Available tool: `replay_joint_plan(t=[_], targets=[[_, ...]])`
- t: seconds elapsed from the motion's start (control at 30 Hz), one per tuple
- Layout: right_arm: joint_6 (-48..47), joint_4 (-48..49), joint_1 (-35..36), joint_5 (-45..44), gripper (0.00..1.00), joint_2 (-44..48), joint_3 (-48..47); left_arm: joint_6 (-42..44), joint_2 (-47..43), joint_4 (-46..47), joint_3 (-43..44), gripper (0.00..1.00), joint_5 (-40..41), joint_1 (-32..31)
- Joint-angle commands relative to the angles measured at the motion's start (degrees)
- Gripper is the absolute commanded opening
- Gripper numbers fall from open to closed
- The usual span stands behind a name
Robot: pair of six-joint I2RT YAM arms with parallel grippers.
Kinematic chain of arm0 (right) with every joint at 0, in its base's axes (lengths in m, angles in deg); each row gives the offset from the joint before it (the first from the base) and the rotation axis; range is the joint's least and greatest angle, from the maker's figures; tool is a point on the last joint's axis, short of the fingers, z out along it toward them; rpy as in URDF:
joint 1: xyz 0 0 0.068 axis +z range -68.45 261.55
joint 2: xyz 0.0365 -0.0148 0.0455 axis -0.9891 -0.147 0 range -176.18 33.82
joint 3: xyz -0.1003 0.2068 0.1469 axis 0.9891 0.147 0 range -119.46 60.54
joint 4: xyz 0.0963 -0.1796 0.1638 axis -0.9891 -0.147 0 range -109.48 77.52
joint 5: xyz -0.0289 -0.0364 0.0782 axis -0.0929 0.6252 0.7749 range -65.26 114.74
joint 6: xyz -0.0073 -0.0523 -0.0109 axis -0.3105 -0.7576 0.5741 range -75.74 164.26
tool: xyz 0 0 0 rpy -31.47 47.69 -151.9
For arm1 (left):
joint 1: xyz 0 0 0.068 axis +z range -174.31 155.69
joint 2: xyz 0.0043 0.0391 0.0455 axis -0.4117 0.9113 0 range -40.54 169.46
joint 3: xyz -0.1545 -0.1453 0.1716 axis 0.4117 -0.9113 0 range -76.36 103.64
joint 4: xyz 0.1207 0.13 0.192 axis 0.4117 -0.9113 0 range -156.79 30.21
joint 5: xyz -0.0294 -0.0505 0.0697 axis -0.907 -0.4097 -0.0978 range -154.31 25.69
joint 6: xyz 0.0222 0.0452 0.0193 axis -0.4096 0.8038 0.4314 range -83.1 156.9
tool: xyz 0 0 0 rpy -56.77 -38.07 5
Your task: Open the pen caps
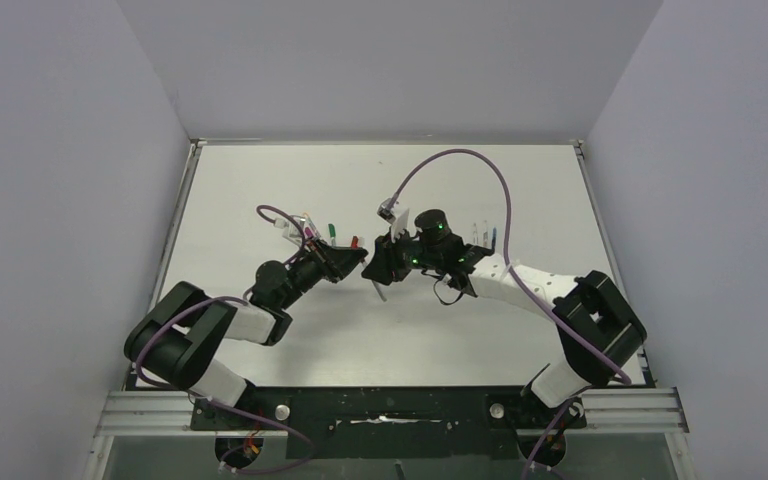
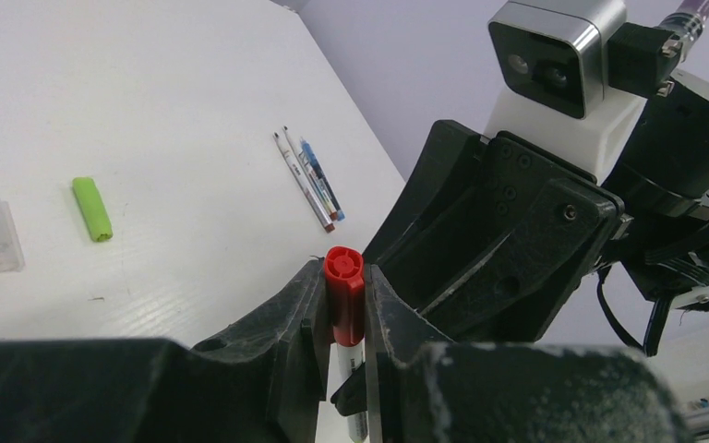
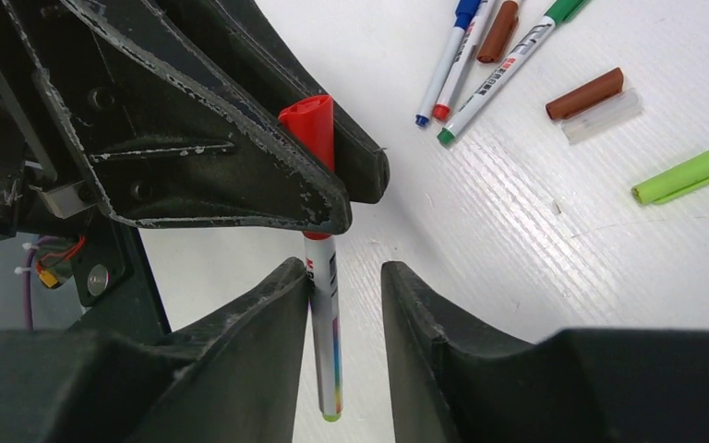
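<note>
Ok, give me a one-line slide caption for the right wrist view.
Left gripper clamps the red plastic cap of a slim white-barrelled pen hanging inside the open right gripper.

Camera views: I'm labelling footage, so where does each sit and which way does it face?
Top external: above, behind the bases, looking down at the white table; both arms, left hand facing right hand.
Left wrist: on the left arm, looking along fingers shut on the red pen cap.
Right wrist: on the right arm; open fingers astride the pen barrel.
Both wrist views share the lime cap.
</note>
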Motion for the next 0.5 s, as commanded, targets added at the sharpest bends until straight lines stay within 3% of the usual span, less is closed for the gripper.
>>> replay_joint_plan(t=[0.0,0.1,0.2,0.47], targets=[[-0.2,2.9,0.58,-0.06,0.3,-0.52,-2.54,-1.66,1.26,7.61,0.95,0.07,-2.59,0.51],[-0.45,2.67,0.84,-0.05,0.14,-0.76,-2.76,-1.72,1.48,7.82,1.01,0.07,-2.68,0.6],[-0.61,2.32,1.16,-0.01,0.06,-0.43,-2.85,-1.51,1.46,7.59,0.97,0.07,-2.55,0.69],[-1.56,-4.62,3.92,-0.93,0.0,1.42,-6.47,-0.67,0.51,6.48,0.37,0.06,-1.93,2.28]])
